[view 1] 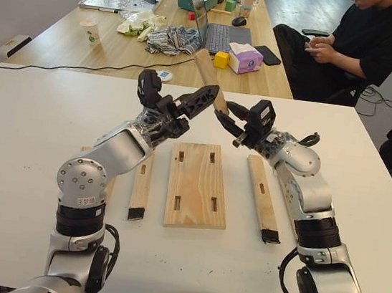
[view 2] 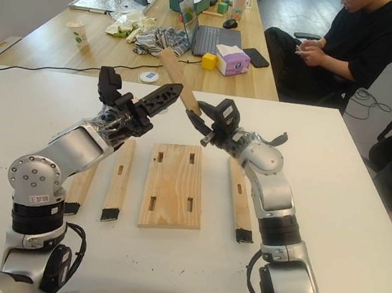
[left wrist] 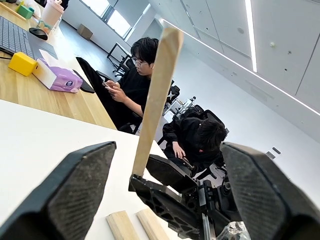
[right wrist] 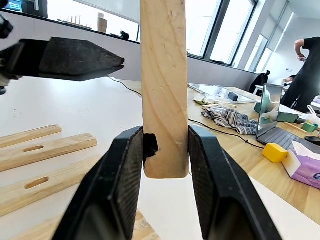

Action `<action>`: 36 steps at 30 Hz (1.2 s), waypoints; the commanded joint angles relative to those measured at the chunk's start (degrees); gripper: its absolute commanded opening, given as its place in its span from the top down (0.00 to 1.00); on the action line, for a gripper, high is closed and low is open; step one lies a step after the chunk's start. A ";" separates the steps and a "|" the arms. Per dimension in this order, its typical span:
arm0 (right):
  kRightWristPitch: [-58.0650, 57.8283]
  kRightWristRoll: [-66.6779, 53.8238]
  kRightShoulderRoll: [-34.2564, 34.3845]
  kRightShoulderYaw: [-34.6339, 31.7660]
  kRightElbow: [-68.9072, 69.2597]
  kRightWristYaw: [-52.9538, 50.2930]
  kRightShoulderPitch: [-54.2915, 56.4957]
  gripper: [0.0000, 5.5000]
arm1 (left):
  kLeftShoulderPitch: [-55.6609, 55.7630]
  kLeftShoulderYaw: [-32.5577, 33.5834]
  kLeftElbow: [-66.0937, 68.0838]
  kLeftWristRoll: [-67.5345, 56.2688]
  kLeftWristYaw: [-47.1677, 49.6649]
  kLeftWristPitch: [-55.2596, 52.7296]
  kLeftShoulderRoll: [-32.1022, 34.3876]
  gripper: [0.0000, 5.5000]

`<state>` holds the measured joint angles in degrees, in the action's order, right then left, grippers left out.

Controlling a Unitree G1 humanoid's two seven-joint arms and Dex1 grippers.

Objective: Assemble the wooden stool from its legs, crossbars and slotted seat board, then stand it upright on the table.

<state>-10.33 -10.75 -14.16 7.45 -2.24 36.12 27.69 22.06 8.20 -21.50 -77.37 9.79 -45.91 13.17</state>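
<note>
- The right gripper (right wrist: 165, 150) is pinching the near end of a pale wooden crossbar, holding it raised above the white counter (view 1: 23, 138).
- The crossbar's long axis is tilting up and away, toward the far left.
- The left gripper (view 1: 180, 94) is hanging spread just left of the crossbar; I cannot tell whether it is touching.
- The slotted pale wooden seat board (view 1: 198, 186) is lying flat below both grippers, on their near side.
</note>
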 commanded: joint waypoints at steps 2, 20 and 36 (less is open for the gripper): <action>-1.58 -0.56 -0.31 1.96 3.16 2.21 -1.13 0.77 | 1.90 1.56 1.74 1.65 0.87 2.06 -0.45 0.30; -3.24 -1.07 -0.38 2.67 5.63 4.08 -3.13 0.77 | 3.07 1.90 1.20 2.93 0.70 3.11 -2.04 0.66; -5.42 -3.10 0.68 1.85 5.75 2.77 -2.97 0.63 | 1.92 -1.17 -0.40 11.73 -3.24 2.59 1.37 0.93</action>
<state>-14.80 -13.41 -13.94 9.50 2.98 39.15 24.93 24.71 7.67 -21.35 -68.41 7.06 -42.88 13.31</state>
